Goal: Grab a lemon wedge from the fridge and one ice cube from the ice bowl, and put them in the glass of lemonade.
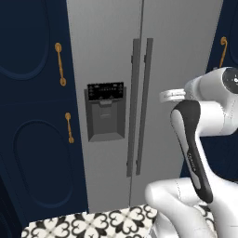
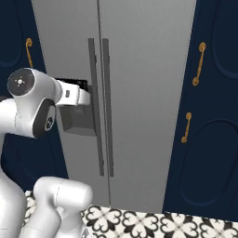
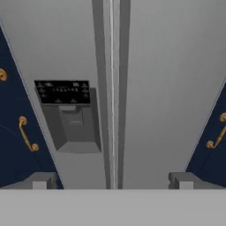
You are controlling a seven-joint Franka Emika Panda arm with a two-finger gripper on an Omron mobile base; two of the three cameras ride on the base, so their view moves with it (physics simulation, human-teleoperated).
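The released pincer (image 3: 112, 180) is facing the closed tall grey steel two-door fridge (image 1: 176, 56), its fingertips straddling the dark bar handles (image 3: 111, 88), probably lining up to open a door.

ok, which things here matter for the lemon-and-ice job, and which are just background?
Job:
- fridge, both doors shut
- its two dark bar handles
- pincer, open, facing the door seam

Background:
- navy cabinets with gold handles
- dispenser panel
- patterned floor
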